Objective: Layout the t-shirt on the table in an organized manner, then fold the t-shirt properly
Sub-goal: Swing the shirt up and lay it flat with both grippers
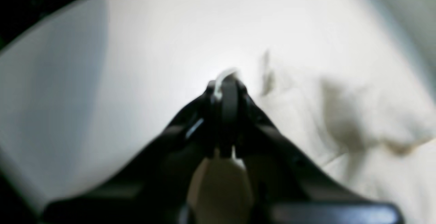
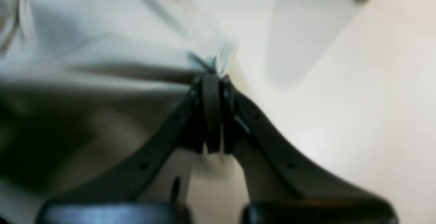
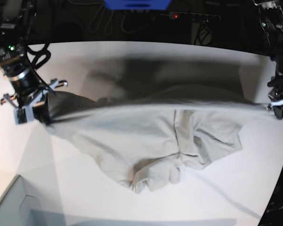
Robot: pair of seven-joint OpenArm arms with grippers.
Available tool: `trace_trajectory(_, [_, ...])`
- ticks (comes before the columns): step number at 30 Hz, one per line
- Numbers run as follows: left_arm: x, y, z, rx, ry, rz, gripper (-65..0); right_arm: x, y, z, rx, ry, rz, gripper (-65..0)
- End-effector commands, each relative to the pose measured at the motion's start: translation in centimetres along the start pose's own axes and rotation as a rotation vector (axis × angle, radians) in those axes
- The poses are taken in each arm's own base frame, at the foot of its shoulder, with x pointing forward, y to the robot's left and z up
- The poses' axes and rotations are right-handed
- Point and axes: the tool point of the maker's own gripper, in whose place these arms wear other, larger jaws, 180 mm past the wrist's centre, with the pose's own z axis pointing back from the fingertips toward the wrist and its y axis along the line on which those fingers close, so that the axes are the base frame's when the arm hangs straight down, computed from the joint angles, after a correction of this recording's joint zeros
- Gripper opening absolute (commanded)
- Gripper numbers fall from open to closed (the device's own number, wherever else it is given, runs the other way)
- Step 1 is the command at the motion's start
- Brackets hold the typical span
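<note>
the light grey-beige cotton t-shirt [image 3: 150,136] hangs stretched above the white table [image 3: 254,188], left gripper [image 3: 277,107] at 3 o'clock and right gripper [image 3: 41,110] at 9 both clenched on its edge; laying flat and folding remain.

We see the right gripper [image 2: 214,77] pinched tight on a bunched edge of the t-shirt [image 2: 102,57]. The cloth spreads left of the gripper; bare white table [image 2: 368,91] lies to its right.
</note>
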Motion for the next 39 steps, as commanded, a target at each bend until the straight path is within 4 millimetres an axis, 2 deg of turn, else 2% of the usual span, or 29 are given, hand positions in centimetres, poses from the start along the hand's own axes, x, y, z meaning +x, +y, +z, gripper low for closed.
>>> trace_trajectory(1, [4.3,-1.8,-1.0,-0.05,-0.099,-0.025,-65.0,3.8,-1.0,-0.4,-0.02,-0.116,0.022,-65.0])
trace_trajectory(3, [6.9,-4.9,-2.7,-0.112,-0.115,-0.011,-65.0,6.8,-1.6,-1.3,-0.033,-0.189,0.029,-65.0])
trace_trajectory(5, [9.8,-8.5,-4.3,-0.182,-0.131,0.007,-65.0,10.9,-2.8,-2.2,-0.055,-0.286,0.044,-65.0])
trace_trajectory(6, [10.7,-10.0,-5.2,-0.21,-0.13,0.018,-65.0,12.2,-3.3,-2.8,-0.062,-0.305,0.044,-65.0])
trace_trajectory(9, [13.9,-15.6,-8.5,-0.287,-0.136,0.041,-65.0,17.4,-5.3,-6.0,-0.072,-0.339,0.033,-65.0])
trace_trajectory(12, [16.1,-20.6,-11.0,-0.318,-0.141,-0.029,-65.0,20.9,-8.3,-9.0,-0.085,-0.339,0.014,-65.0])
trace_trajectory(13, [17.0,-22.2,-11.7,-0.327,-0.144,-0.045,-65.0,22.6,-9.3,-9.8,-0.089,-0.35,0.01,-65.0])
trace_trajectory(15, [18.5,-25.0,-12.7,-0.345,-0.144,-0.061,-65.0,24.7,-11.0,-11.6,-0.086,-0.341,-0.02,-65.0])
trace_trajectory(17, [19.9,-28.0,-13.8,-0.361,-0.166,-0.076,-65.0,27.6,-12.8,-13.2,-0.08,-0.37,-0.057,-65.0])
trace_trajectory(19, [21.8,-30.5,-14.1,-0.376,-0.208,-0.098,-65.0,30.2,-14.5,-14.4,-0.076,-0.402,-0.078,-65.0])
trace_trajectory(21, [24.0,-32.8,-13.7,-0.402,-0.258,-0.115,-65.0,33.0,-16.1,-14.6,-0.083,-0.443,-0.091,-65.0])
trace_trajectory(24, [26.5,-34.9,-12.9,-0.426,-0.303,-0.13,-65.0,37.1,-18.5,-13.5,-0.105,-0.517,-0.111,-65.0])
trace_trajectory(27, [28.8,-37.6,-11.6,-0.465,-0.344,-0.123,-65.0,40.7,-19.8,-12.1,-0.118,-0.581,-0.107,-65.0])
trace_trajectory(31, [30.7,-39.0,-10.4,-0.493,-0.379,-0.107,-65.0,40.5,-19.2,-12.6,-0.113,-0.56,-0.072,-65.0])
trace_trajectory(34, [30.6,-39.1,-10.3,-0.497,-0.377,-0.108,-65.0,41.6,-19.1,-11.5,-0.12,-0.591,-0.053,-65.0])
trace_trajectory(35, [30.0,-38.8,-10.6,-0.492,-0.365,-0.108,-65.0,41.4,-19.0,-11.5,-0.12,-0.582,-0.046,-65.0])
trace_trajectory(37, [27.9,-37.4,-11.8,-0.469,-0.33,-0.115,-65.0,39.5,-18.4,-11.8,-0.123,-0.556,-0.019,-65.0])
trace_trajectory(39, [26.2,-36.5,-12.1,-0.462,-0.315,-0.129,-65.0,36.4,-17.6,-12.5,-0.122,-0.514,0.015,-65.0])
